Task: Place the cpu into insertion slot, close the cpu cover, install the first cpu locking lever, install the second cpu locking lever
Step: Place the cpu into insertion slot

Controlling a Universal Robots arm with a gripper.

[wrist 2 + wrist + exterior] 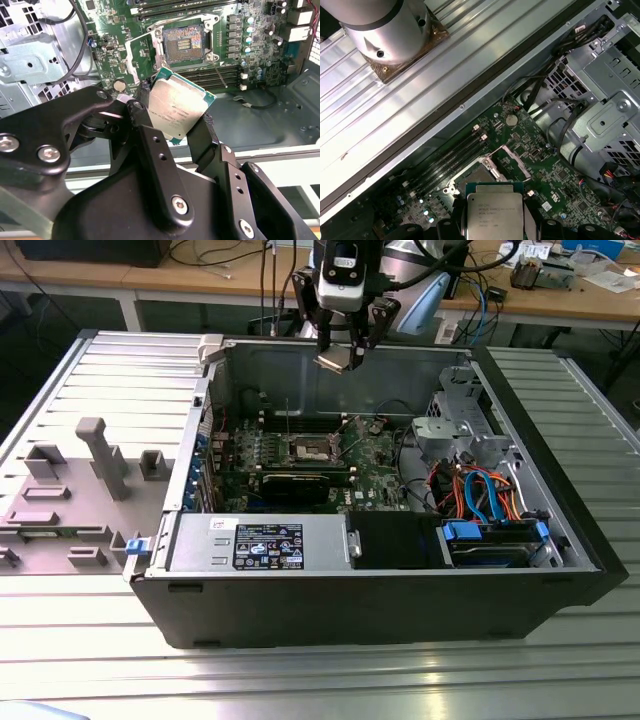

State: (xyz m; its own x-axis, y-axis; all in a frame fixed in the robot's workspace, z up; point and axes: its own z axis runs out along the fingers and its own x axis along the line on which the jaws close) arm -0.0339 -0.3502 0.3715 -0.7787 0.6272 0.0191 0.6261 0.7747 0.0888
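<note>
**Exterior view.** An open black computer case (350, 612) lies on a ribbed aluminium tabletop (300, 680). In the upper middle of the frame the arm reaches straight down. Its black claw (340, 358) hangs above the case's open side, clamped on the chip (334, 362), a small flat square with a dull silver face, held tilted. Well below it, a green circuit board (380, 455) carries the socket (312, 448), a square with a metal rim. A grey moulded plastic fixture (100, 455) stands on the tabletop at the exterior view's left. Orange and blue cables (480, 490) coil inside the case at the exterior view's right.

**Second wrist view.** Matt black fingers (205, 135), dotted with screw heads, pinch the chip (177, 112) by two opposite edges. Its lid is brushed metal with a thin green border. Beyond it the socket (183, 44) lies bare, with a dark centre of fine contacts inside a silvery rim. The cover plate (129, 61), a thin silvery frame with a square window, is swung open just beside the socket.

**First wrist view.** The chip (495, 212) is seen flat-on between the two fingers, its edge overlapping the socket (479, 175). The arm's smooth silver round link (380, 25) shows against the ribbed tabletop. A perforated grey metal cage (605, 100) sits beside the board.
</note>
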